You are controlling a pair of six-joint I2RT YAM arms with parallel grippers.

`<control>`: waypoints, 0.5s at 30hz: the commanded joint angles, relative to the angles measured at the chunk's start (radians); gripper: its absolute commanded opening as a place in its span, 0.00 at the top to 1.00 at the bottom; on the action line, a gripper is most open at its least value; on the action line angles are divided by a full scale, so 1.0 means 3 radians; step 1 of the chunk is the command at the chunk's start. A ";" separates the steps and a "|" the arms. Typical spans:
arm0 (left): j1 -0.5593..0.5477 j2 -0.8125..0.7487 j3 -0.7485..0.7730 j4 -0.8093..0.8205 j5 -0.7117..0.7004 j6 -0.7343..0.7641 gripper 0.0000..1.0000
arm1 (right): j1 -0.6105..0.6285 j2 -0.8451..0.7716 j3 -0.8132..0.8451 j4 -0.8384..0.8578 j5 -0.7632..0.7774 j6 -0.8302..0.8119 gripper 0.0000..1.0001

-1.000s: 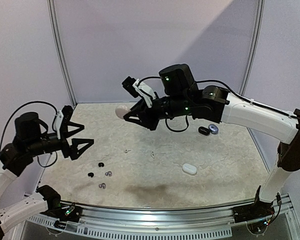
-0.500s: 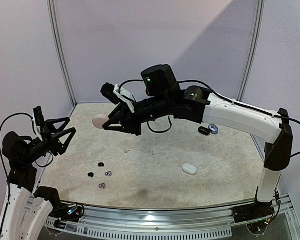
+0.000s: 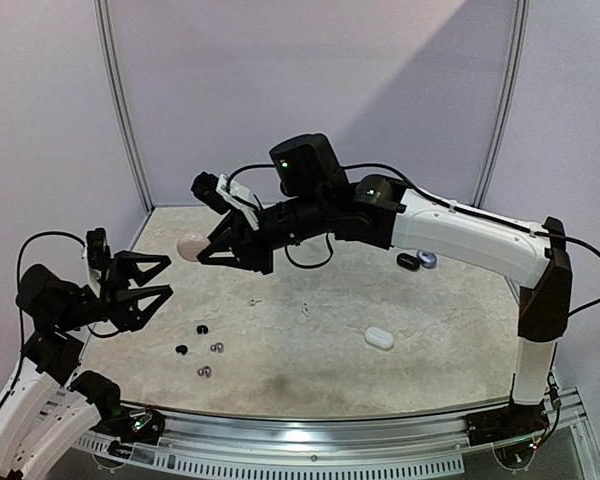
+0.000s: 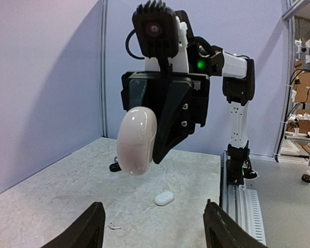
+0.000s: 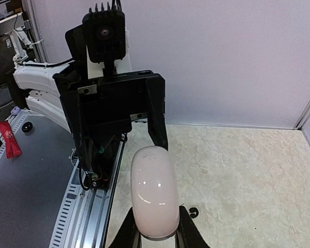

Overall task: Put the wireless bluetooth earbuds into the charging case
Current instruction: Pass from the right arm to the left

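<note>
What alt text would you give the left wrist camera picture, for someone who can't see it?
The black right hand holds a pale oval case in the air, facing the camera. Below it, the left hand, open and empty, frames a speckled table with a small white case lying on it.

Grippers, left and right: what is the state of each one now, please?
Left gripper: jaws open, holding nothing.
Right gripper: closed on the pale pink case, held in the air.
</note>
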 commanded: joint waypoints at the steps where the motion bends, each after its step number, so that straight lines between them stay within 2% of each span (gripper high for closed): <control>1: -0.0115 0.0061 -0.0057 0.0186 -0.0145 -0.0107 0.35 | 0.0068 0.0193 0.0223 -0.0055 -0.0128 -0.0007 1.00; 4: -0.0200 0.0090 -0.0093 0.0286 -0.0192 -0.0186 0.36 | 0.0079 0.0286 0.0289 -0.0072 -0.0178 -0.0008 1.00; 9: -0.0235 0.0094 -0.0117 0.0265 -0.0225 -0.0131 0.48 | 0.0088 0.0371 0.0344 -0.0107 -0.0256 0.0007 1.00; 12: -0.0245 0.0103 -0.0127 0.0284 -0.0229 -0.0145 0.58 | 0.0090 0.0392 0.0346 -0.0086 -0.0301 0.0010 1.00; 15: -0.0272 0.0121 -0.0138 0.0314 -0.0220 -0.0147 0.72 | 0.0092 0.0418 0.0357 -0.0057 -0.0329 0.0023 1.00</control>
